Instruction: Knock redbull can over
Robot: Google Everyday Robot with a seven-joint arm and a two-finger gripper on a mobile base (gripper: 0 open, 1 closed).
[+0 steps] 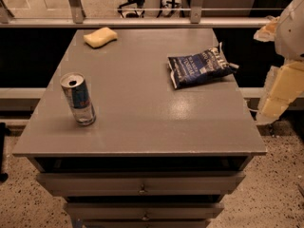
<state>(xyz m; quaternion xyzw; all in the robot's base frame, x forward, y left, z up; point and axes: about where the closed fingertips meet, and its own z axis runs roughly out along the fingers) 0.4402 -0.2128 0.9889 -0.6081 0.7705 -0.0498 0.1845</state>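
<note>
The redbull can (pixel 79 99) stands upright on the grey table top (pixel 142 103) near its left front side. It is slim, silver and blue with a red marking, and its pull-tab top is open. My gripper (pixel 279 95) is at the right edge of the camera view, beyond the table's right side and far from the can. It touches nothing on the table.
A dark blue crinkly snack bag (pixel 199 67) lies at the back right of the table. A yellow sponge (pixel 100 36) lies at the back left. Drawers (pixel 141 182) sit under the table top. A rail and glass wall stand behind the table.
</note>
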